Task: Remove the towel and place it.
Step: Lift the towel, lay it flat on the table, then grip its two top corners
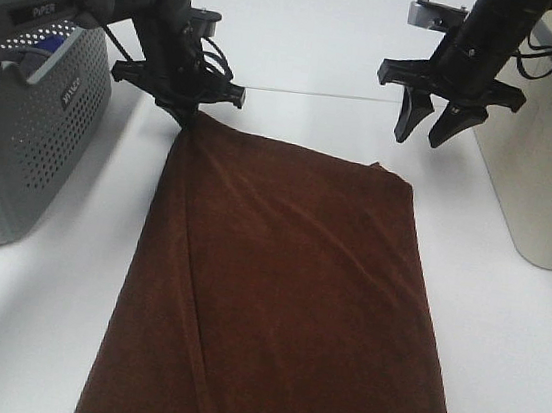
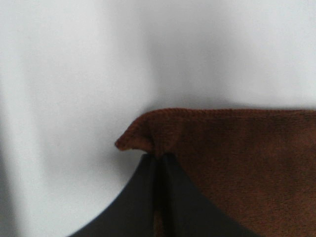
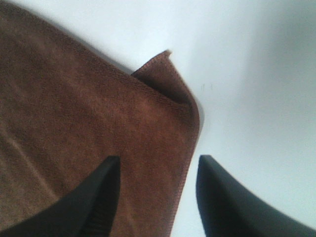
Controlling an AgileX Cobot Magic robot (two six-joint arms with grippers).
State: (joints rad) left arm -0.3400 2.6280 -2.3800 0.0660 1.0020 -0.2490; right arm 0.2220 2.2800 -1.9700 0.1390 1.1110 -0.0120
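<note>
The large dark brown plush towel [image 1: 285, 298] lies spread on the white worktop [image 1: 512, 336], running to its near edge. The left gripper [image 1: 188, 118] is pinched tight on the towel's far-left corner. The right gripper [image 1: 424, 134] hangs half open just above the far-right corner, holding nothing.

towel [image 1: 285, 298] | dark brown plush | spread flat, far-left corner raised
</note>
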